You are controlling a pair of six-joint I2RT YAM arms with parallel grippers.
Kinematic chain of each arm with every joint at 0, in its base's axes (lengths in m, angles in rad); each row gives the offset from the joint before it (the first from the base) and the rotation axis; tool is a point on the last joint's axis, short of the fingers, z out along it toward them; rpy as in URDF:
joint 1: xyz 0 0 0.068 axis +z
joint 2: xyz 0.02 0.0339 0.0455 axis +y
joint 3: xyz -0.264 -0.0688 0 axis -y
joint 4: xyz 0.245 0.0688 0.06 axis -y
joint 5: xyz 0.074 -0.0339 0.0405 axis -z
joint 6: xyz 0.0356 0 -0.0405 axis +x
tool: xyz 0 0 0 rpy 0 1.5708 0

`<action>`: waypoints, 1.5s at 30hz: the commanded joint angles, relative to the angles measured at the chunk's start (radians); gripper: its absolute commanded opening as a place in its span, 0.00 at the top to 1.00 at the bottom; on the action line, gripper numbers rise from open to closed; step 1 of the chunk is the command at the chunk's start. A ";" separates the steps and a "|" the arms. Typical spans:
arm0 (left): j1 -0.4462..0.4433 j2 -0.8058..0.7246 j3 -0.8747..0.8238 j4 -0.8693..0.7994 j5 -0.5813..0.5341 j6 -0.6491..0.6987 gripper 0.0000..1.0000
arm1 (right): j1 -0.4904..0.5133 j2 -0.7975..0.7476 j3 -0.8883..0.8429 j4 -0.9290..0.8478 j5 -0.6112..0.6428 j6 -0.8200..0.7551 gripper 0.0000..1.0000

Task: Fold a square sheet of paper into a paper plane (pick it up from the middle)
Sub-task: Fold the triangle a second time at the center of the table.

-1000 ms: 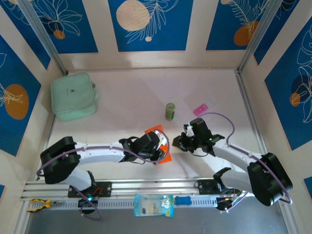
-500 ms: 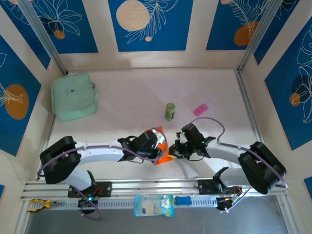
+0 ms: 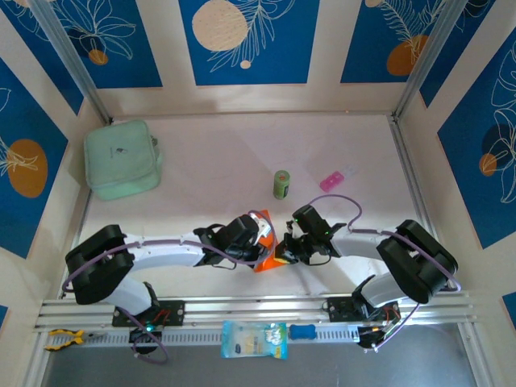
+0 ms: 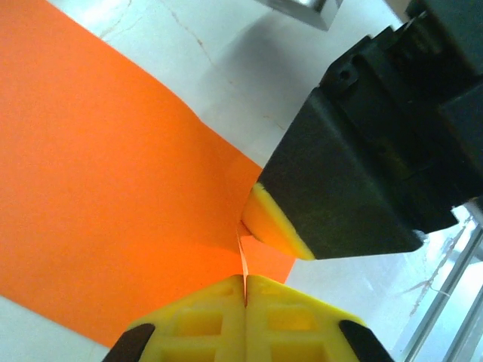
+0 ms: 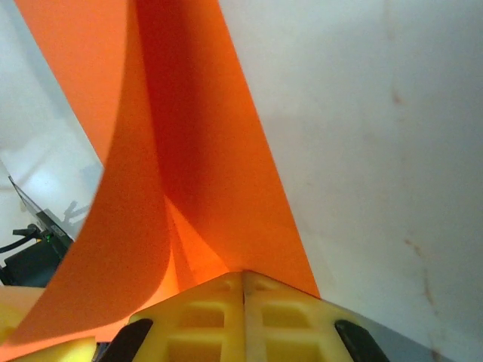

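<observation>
Right arm [image 3: 359, 239] nearer — sheet [image 3: 268, 260] half-hidden

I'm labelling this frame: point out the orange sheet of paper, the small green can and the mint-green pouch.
orange sheet of paper [image 4: 113, 188], left wrist view, its flat middle
small green can [image 3: 280, 187], top external view, its side
mint-green pouch [image 3: 121, 160], top external view, its top face

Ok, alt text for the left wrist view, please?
The left hand, shut, pinches a raised crease of the orange sheet, with the white table behind. The right hand reaches the same crease from the frame's upper right.
</observation>
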 commanded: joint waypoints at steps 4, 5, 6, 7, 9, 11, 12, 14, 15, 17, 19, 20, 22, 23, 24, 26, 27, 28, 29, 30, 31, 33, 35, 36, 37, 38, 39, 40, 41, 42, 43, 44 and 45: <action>0.037 -0.008 -0.026 0.001 0.013 0.000 0.93 | 0.008 0.019 -0.004 -0.056 0.036 -0.014 0.98; 0.042 -0.005 -0.027 -0.003 0.011 0.000 0.93 | 0.008 0.016 -0.004 -0.057 0.038 -0.015 0.99; 0.048 -0.001 -0.027 -0.008 0.008 0.002 0.93 | 0.007 0.016 -0.003 -0.060 0.036 -0.015 0.98; 0.053 0.005 -0.025 -0.012 0.008 0.005 0.93 | 0.008 0.016 -0.001 -0.061 0.036 -0.016 0.99; 0.062 0.016 -0.020 -0.027 0.000 0.006 0.93 | 0.008 0.014 0.001 -0.062 0.037 -0.015 0.98; 0.069 0.028 -0.010 -0.052 -0.018 0.010 0.93 | 0.008 0.014 0.003 -0.063 0.036 -0.016 0.98; 0.073 0.033 -0.010 -0.056 -0.020 0.014 0.93 | 0.008 0.015 0.005 -0.065 0.037 -0.017 0.99; 0.077 0.044 -0.002 -0.067 -0.023 0.021 0.93 | 0.008 0.014 0.004 -0.066 0.036 -0.016 0.98; 0.077 0.051 0.002 -0.075 -0.025 0.025 0.93 | 0.008 0.014 0.004 -0.068 0.036 -0.015 0.99; 0.077 0.063 0.010 -0.081 -0.032 0.031 0.93 | 0.008 0.013 0.004 -0.069 0.037 -0.016 0.98; 0.080 0.069 0.014 -0.084 -0.040 0.032 0.93 | 0.008 0.013 0.004 -0.070 0.037 -0.016 0.98; 0.079 0.073 0.016 -0.084 -0.042 0.031 0.93 | 0.008 0.012 0.004 -0.068 0.036 -0.015 0.99; 0.080 0.079 0.021 -0.091 -0.054 0.032 0.93 | 0.009 0.010 0.004 -0.070 0.038 -0.015 0.98; 0.080 0.082 0.022 -0.092 -0.059 0.034 0.93 | 0.009 0.011 0.003 -0.071 0.037 -0.013 0.98; 0.080 0.084 0.022 -0.093 -0.061 0.036 0.93 | 0.009 0.009 0.004 -0.072 0.037 -0.015 0.98; 0.080 0.084 0.024 -0.094 -0.065 0.037 0.93 | 0.009 0.010 0.004 -0.075 0.036 -0.015 0.98; 0.080 0.085 0.025 -0.094 -0.067 0.038 0.93 | 0.009 0.010 0.005 -0.075 0.036 -0.016 0.98; 0.080 0.083 0.025 -0.093 -0.068 0.040 0.93 | 0.009 0.011 0.004 -0.075 0.036 -0.017 0.98; 0.080 0.080 0.024 -0.091 -0.070 0.040 0.93 | 0.009 0.011 0.004 -0.075 0.037 -0.017 0.98; 0.081 0.078 0.024 -0.090 -0.071 0.042 0.93 | 0.009 0.010 0.005 -0.077 0.036 -0.016 0.98; 0.081 0.076 0.024 -0.090 -0.074 0.043 0.93 | 0.009 0.011 0.005 -0.077 0.035 -0.016 0.98; 0.081 0.075 0.025 -0.088 -0.077 0.046 0.92 | 0.010 0.011 0.005 -0.077 0.036 -0.019 0.98; 0.081 0.076 0.028 -0.090 -0.081 0.049 0.92 | 0.009 0.011 0.005 -0.077 0.036 -0.019 0.99; 0.081 0.077 0.028 -0.090 -0.083 0.051 0.92 | 0.010 0.011 0.005 -0.078 0.033 -0.019 0.99; 0.081 0.076 0.028 -0.091 -0.086 0.051 0.92 | 0.009 0.011 0.005 -0.079 0.034 -0.019 0.98; 0.081 0.079 0.028 -0.092 -0.090 0.052 0.92 | 0.009 0.011 0.005 -0.079 0.034 -0.019 0.99; 0.081 0.078 0.029 -0.095 -0.098 0.051 0.92 | 0.009 0.011 0.005 -0.078 0.034 -0.019 0.98; 0.081 0.077 0.028 -0.096 -0.101 0.048 0.92 | 0.009 0.011 0.005 -0.078 0.034 -0.018 0.98; 0.081 0.077 0.027 -0.096 -0.108 0.045 0.92 | 0.009 0.011 0.005 -0.079 0.034 -0.020 0.98; 0.081 0.075 0.027 -0.094 -0.113 0.045 0.92 | 0.009 0.011 0.005 -0.079 0.034 -0.021 0.98; 0.081 0.074 0.027 -0.094 -0.114 0.043 0.92 | 0.009 0.011 0.005 -0.078 0.034 -0.018 0.99; 0.081 0.075 0.028 -0.092 -0.114 0.043 0.92 | 0.009 0.012 0.005 -0.078 0.032 -0.018 0.99; 0.082 0.074 0.028 -0.089 -0.114 0.044 0.92 | 0.010 0.013 0.006 -0.079 0.032 -0.018 0.98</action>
